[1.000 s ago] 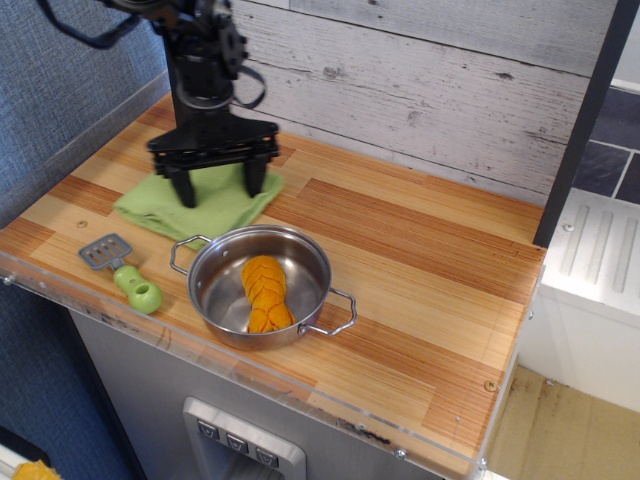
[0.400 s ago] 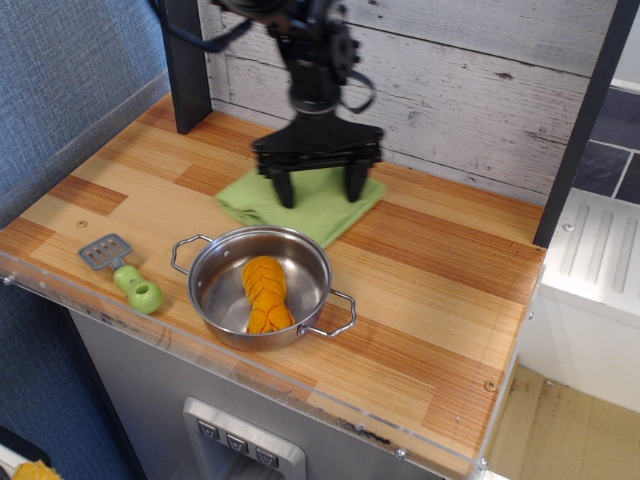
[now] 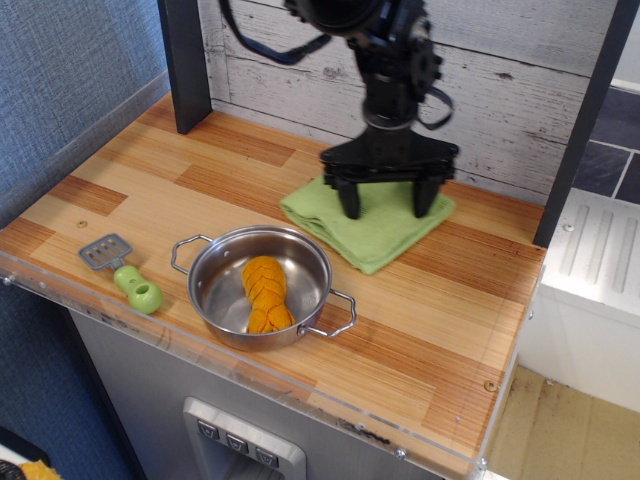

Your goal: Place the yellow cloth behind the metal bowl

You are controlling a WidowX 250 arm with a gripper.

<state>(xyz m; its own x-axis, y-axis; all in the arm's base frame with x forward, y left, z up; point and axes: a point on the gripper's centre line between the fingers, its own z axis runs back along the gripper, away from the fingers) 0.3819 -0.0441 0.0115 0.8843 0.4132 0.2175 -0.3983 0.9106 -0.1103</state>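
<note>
The yellow cloth [image 3: 372, 232] lies flat on the wooden counter, behind and to the right of the metal bowl [image 3: 212, 288]. My gripper [image 3: 387, 203] stands upright over the cloth's back half. Its two fingers are spread wide, and both fingertips [image 3: 350, 207] rest on the cloth. The bowl sits near the front edge, with two wire loop handles and an orange braided piece [image 3: 263, 293] inside. The cloth's front corner lies close to the bowl's back right rim; I cannot tell whether they touch.
A small grey spatula with a green handle [image 3: 124, 272] lies left of the bowl by the front edge. A dark post [image 3: 184, 62] stands at the back left against the plank wall. The counter [image 3: 450, 330] ends at the right beside a white unit.
My gripper has moved to the right along the back of the counter, from the left of the bowl to behind and right of it. The cloth has moved with it under the fingertips.
</note>
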